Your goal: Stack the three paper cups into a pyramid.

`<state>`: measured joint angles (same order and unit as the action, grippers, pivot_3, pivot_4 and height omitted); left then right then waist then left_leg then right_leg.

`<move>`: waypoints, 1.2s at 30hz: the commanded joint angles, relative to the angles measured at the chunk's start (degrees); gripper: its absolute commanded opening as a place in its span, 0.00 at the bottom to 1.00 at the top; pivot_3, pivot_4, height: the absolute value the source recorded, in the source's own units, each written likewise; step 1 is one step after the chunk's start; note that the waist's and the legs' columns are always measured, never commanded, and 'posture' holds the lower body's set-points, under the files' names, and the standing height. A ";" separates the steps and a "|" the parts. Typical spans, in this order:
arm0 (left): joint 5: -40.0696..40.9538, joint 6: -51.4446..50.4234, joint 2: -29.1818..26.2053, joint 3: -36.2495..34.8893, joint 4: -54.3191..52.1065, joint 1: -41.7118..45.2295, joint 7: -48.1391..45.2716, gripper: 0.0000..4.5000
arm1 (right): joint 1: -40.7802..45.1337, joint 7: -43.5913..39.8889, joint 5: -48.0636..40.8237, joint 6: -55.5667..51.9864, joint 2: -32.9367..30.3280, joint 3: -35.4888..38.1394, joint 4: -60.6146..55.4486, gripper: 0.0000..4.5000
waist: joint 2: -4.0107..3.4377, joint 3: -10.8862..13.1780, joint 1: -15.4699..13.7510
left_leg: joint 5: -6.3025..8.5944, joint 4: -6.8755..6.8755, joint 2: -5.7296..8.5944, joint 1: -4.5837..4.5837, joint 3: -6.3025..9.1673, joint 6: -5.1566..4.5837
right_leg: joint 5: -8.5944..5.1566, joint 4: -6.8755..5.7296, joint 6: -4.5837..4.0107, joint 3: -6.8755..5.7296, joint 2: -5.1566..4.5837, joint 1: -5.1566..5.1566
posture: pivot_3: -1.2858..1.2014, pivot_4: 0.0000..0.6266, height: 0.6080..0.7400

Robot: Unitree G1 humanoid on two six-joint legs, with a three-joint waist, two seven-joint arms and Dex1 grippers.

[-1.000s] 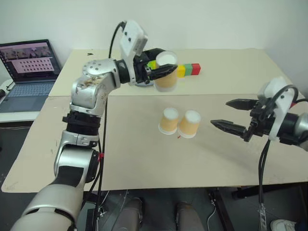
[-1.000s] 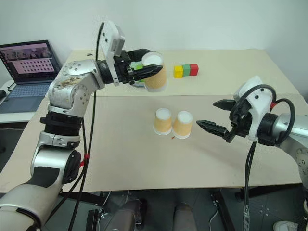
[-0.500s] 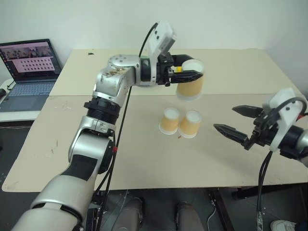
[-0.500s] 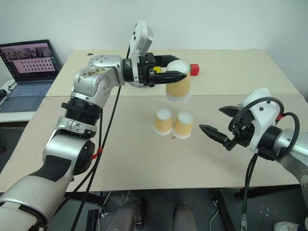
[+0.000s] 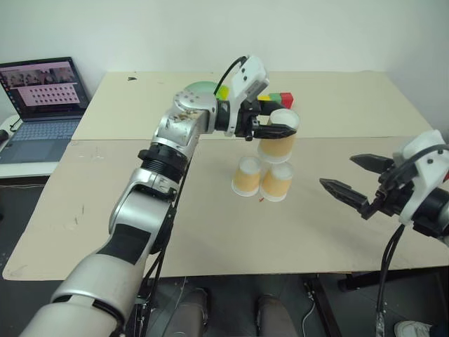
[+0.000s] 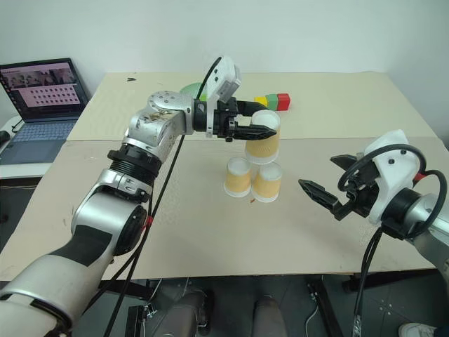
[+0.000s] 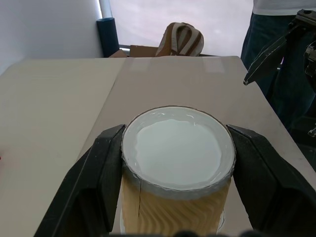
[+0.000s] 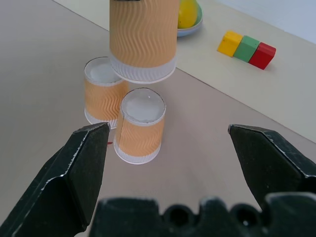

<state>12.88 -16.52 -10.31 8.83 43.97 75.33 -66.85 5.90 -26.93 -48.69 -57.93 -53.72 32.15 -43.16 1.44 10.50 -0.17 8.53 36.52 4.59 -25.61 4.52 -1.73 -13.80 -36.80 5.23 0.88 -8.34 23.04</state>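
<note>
the left end effector (image 6: pixel 261 130) pinches the third cup (image 6: pixel 264 143) upside down, seemingly just above the seam of the two base cups (image 6: pixel 252 178) mid-desk (image 6: pixel 175 210), so it can bridge both. the right end effector (image 6: pixel 324 181) waits wide apart at their 3 o'clock, out of the way.

Even, bright indoor light falls on the desk (image 5: pixel 210 232); shadows are soft, glare is slight, and all views are sharp.

The left tool (image 6: pixel 270 130) gripped an upturned cup (image 6: pixel 262 138) just above two cups (image 6: pixel 252 178) standing side by side on the desk (image 6: pixel 175 225). The right tool (image 6: pixel 328 182) hung spread wide to their right. Coloured cubes (image 6: pixel 272 102) lay behind.
</note>
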 commanded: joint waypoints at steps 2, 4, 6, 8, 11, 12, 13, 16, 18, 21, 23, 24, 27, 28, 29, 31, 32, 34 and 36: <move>-0.19 1.93 0.85 -1.29 0.54 1.44 0.18 0.67 | 0.17 0.78 -1.30 0.37 -0.09 2.06 -1.20 1.00 | 0.00 0.00 0.00 | 0.00 0.00 0.00 0.00 0.00 0.00 | 0.00 0.00 0.00 0.00 0.00 0.00 | 0.52 0.24 1.00; -0.25 1.86 1.00 -1.22 0.50 0.73 -0.02 0.67 | 0.21 0.75 -1.45 0.46 -0.21 1.90 -1.04 1.00 | 0.00 0.00 0.00 | 0.00 0.00 0.00 0.00 0.00 0.00 | 0.00 -0.01 0.00 0.00 0.00 -0.01 | 0.52 0.24 1.00; -0.33 1.78 1.05 -1.18 0.43 0.29 -0.07 0.67 | 0.23 0.56 -1.86 0.51 -0.31 1.79 -0.87 1.00 | 0.00 0.00 0.03 | 0.00 0.00 0.00 0.00 0.00 0.00 | 0.00 0.00 0.00 0.00 0.00 -0.01 | 0.52 0.24 1.00; -0.31 1.24 1.00 -1.28 0.25 -0.07 0.08 0.67 | 0.27 0.13 -2.54 0.42 -0.48 1.73 -0.74 1.00 | 0.00 0.00 0.05 | 0.00 0.00 0.00 0.00 0.00 0.00 | 0.00 -0.01 0.00 0.00 0.00 0.00 | 0.52 0.24 1.00; -0.33 0.48 0.86 -1.23 -0.60 -0.81 0.19 0.67 | 0.40 -0.29 -3.73 0.37 -0.63 1.94 -0.57 1.00 | 0.00 0.00 0.06 | 0.00 0.00 0.00 0.01 0.00 0.00 | 0.00 -0.02 0.00 0.00 0.00 0.00 | 0.52 0.24 1.00; -0.37 0.27 0.75 -1.04 -1.34 -1.38 0.07 0.67 | 0.61 -0.30 -4.15 0.39 -0.60 1.97 -0.34 1.00 | 0.00 0.00 0.05 | 0.00 0.01 0.00 0.01 0.00 0.00 | 0.00 -0.02 0.00 0.00 0.00 -0.01 | 0.52 0.24 1.00; -0.29 -0.23 0.67 -0.94 -2.10 -1.90 -0.04 0.67 | 0.87 -0.26 -4.53 0.49 -0.51 1.92 -0.05 1.00 | 0.00 0.00 0.06 | 0.00 0.01 0.00 0.01 0.00 0.00 | 0.00 -0.02 0.00 0.00 0.00 -0.01 | 0.52 0.24 1.00; -0.21 -1.37 0.52 -0.78 -4.18 -3.15 -0.09 0.67 | 0.86 -0.45 -4.91 0.84 -0.78 1.44 0.43 1.00 | 0.00 0.00 0.04 | 0.00 0.02 0.00 0.01 0.00 0.00 | 0.00 -0.02 0.00 0.00 0.00 -0.01 | 0.52 0.24 1.00; -0.27 -1.86 0.51 -0.81 -4.88 -3.65 0.17 0.67 | 1.01 -0.39 -4.66 1.12 -0.97 0.95 0.92 1.00 | 0.00 0.00 0.03 | 0.00 0.02 0.00 0.01 0.00 0.00 | 0.00 -0.02 0.00 0.00 0.00 -0.01 | 0.52 0.24 1.00; -0.24 -2.51 0.55 -0.80 -6.06 -4.39 0.46 0.67 | 1.22 -0.41 -4.54 1.29 -1.15 0.74 1.21 1.00 | 0.00 0.00 0.04 | 0.00 0.02 0.00 0.01 0.00 0.00 | 0.00 -0.02 0.00 0.00 0.00 -0.01 | 0.52 0.24 1.00; -0.22 -2.97 0.56 -0.70 -6.76 -4.78 0.54 0.67 | 1.27 -0.47 -4.51 1.37 -1.23 0.63 1.28 1.00 | -0.01 0.00 0.05 | 0.00 0.02 0.00 0.01 0.00 0.00 | 0.00 -0.03 0.00 0.00 0.00 -0.01 | 0.52 0.24 1.00; -0.22 -3.08 0.53 -0.63 -7.05 -4.91 0.41 0.67 | 1.35 -0.50 -4.30 1.48 -1.29 0.42 1.45 1.00 | -0.01 0.00 0.06 | 0.00 0.02 0.00 0.01 0.00 0.00 | 0.00 -0.03 0.00 0.00 0.00 -0.01 | 0.52 0.24 1.00; 0.03 -3.54 0.46 -0.67 -7.74 -5.19 -0.03 0.83 | 1.56 -0.56 -3.78 1.76 -1.45 -0.01 1.80 1.00 | 0.00 0.00 0.05 | 0.00 0.02 0.00 0.01 0.00 0.00 | 0.00 -0.03 0.00 0.00 0.00 -0.01 | 0.52 0.24 1.00; 0.03 -3.61 0.46 -0.68 -7.91 -5.26 -0.01 0.86 | 1.55 -0.58 -3.69 1.80 -1.49 0.00 1.83 1.00 | 0.00 0.00 0.04 | 0.00 0.03 0.00 0.01 0.00 0.00 | 0.00 -0.04 0.00 0.00 0.00 -0.01 | 0.52 0.24 1.00; -0.17 -3.28 0.42 -0.63 -7.95 -5.25 0.13 0.94 | 1.57 -0.59 -3.60 1.85 -1.54 -0.04 1.90 1.00 | 0.00 0.00 0.03 | 0.00 0.03 0.00 0.01 0.00 0.00 | 0.00 -0.04 0.00 0.00 0.00 -0.01 | 0.52 0.24 1.00; -0.48 -2.75 0.41 -0.66 -7.75 -5.13 0.54 0.98 | 1.49 -0.64 -3.51 1.92 -1.56 -0.03 1.93 1.00 | 0.00 0.00 0.03 | 0.00 0.03 0.00 0.01 0.00 0.00 | 0.00 -0.04 0.00 0.00 0.00 -0.01 | 0.52 0.24 1.00; -0.53 -2.63 0.40 -0.68 -7.61 -5.05 0.61 0.98 | 1.49 -0.68 -3.41 1.96 -1.57 -0.09 2.00 1.00 | 0.00 0.00 0.03 | 0.00 0.03 0.00 0.01 0.00 0.00 | 0.00 -0.03 0.00 0.00 0.00 -0.01 | 0.52 0.24 1.00; -0.65 -2.43 0.37 -0.64 -7.57 -5.00 0.61 0.98 | 1.54 -0.78 -3.21 2.03 -1.59 -0.18 2.17 1.00 | 0.00 0.00 0.04 | 0.00 0.03 0.00 0.01 0.00 0.00 | 0.00 -0.04 0.00 0.00 0.00 -0.01 | 0.52 0.24 1.00; -0.81 -2.29 0.34 -0.57 -7.69 -5.01 0.67 0.98 | 1.53 -0.93 -3.10 2.10 -1.60 -0.19 2.29 1.00 | 0.00 0.00 0.04 | 0.00 0.03 0.00 0.01 0.00 0.00 | 0.00 -0.04 0.00 0.00 0.00 -0.01 | 0.52 0.24 1.00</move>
<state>11.93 -19.84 -9.68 8.67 38.17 69.49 -66.33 6.44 -27.51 -52.00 -57.60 -54.42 31.28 -40.48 1.43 10.49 -0.13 8.53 36.55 4.59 -25.60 4.52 -1.73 -13.79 -36.84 5.23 0.89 -8.34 23.03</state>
